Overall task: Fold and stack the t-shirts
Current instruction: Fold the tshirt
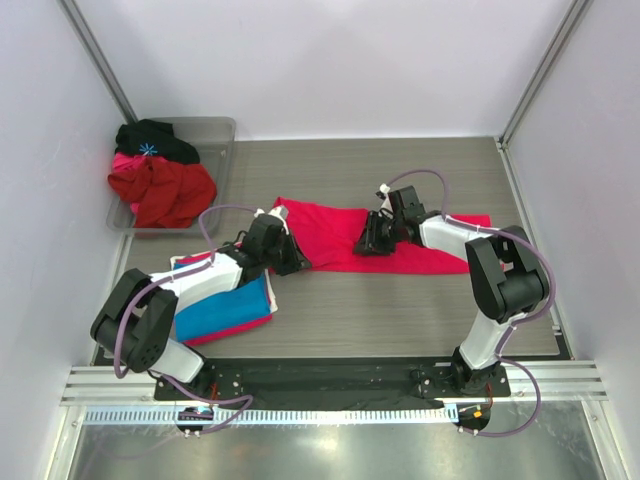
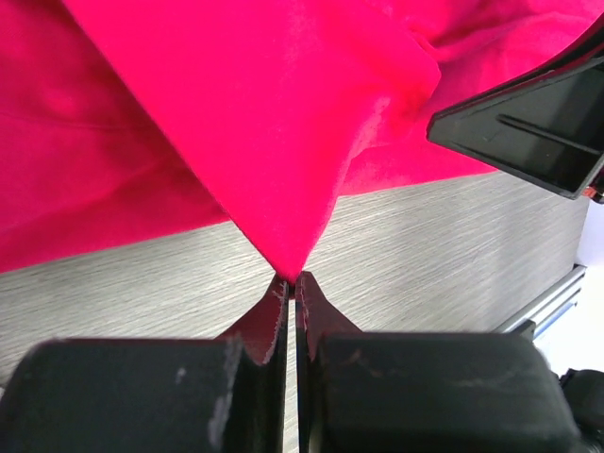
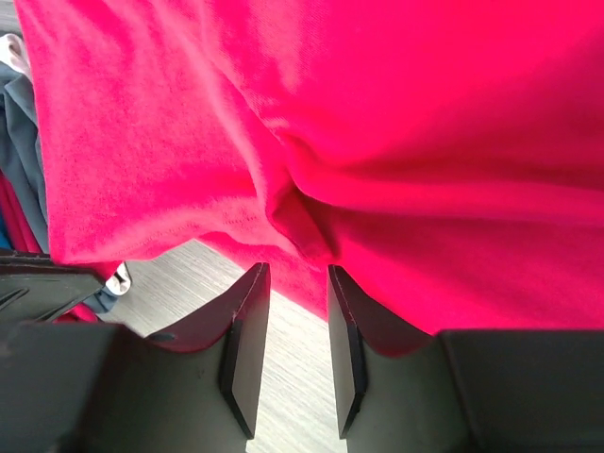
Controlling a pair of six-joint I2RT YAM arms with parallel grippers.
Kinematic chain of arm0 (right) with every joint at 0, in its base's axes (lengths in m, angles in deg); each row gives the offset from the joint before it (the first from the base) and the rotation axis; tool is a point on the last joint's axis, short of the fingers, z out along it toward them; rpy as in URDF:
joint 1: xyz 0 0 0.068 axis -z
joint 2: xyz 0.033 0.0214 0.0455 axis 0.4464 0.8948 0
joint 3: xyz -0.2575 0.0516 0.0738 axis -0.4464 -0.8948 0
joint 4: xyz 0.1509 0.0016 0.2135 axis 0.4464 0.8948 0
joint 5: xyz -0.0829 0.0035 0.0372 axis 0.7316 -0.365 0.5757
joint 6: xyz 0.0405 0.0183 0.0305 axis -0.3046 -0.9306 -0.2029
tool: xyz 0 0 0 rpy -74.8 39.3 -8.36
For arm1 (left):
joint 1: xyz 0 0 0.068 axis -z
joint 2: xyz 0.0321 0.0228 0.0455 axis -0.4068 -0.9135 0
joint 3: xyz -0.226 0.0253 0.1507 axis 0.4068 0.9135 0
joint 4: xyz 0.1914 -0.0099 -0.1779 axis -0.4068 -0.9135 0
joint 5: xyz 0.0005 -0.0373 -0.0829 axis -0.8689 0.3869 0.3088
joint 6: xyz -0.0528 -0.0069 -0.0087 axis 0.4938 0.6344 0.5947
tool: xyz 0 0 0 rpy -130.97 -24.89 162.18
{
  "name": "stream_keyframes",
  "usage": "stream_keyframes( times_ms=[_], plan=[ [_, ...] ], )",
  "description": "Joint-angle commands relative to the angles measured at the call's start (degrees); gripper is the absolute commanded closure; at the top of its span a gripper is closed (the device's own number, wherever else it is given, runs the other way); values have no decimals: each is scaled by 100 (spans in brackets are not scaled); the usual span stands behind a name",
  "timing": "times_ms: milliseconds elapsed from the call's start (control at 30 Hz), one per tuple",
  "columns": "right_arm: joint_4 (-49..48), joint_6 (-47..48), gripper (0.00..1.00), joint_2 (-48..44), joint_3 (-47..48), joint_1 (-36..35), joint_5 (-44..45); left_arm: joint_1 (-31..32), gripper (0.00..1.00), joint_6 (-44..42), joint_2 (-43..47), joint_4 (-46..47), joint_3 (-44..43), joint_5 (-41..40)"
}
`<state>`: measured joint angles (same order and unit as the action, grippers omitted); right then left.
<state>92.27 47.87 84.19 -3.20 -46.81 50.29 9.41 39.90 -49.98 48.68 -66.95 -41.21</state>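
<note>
Crimson-pink tee (image 1: 330,235) pinched in left pincer (image 2: 291,281), right pincer (image 3: 294,276) parted

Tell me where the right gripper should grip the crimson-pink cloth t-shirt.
Probably the puckered ridge at the edge of the crimson-pink cloth t-shirt, just ahead of the open right gripper; come low over the bare table. Elsewhere the cloth has folds and is lifted at the left gripper.

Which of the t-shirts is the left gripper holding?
The crimson-pink t-shirt spread across the middle of the table: the left gripper is shut on its corner. The blue t-shirt lies folded near the left arm.
</note>
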Motion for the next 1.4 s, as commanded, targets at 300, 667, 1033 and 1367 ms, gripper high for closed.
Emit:
stream_keyframes(
  times_ms=[300,667,1033,1367],
  plan=[
    [-424,181,66,390,187,-168,82,-168,100,139,86,-52,-264,538],
    [-213,76,99,250,205,-203,39,-229,100,113,130,-175,-298,582],
    [182,-741,99,223,494,-62,-1192,-247,100,253,288,-456,-299,705],
    [1474,-197,97,592,1057,105,-1254,-291,100,253,402,-737,-193,591]
  ],
)
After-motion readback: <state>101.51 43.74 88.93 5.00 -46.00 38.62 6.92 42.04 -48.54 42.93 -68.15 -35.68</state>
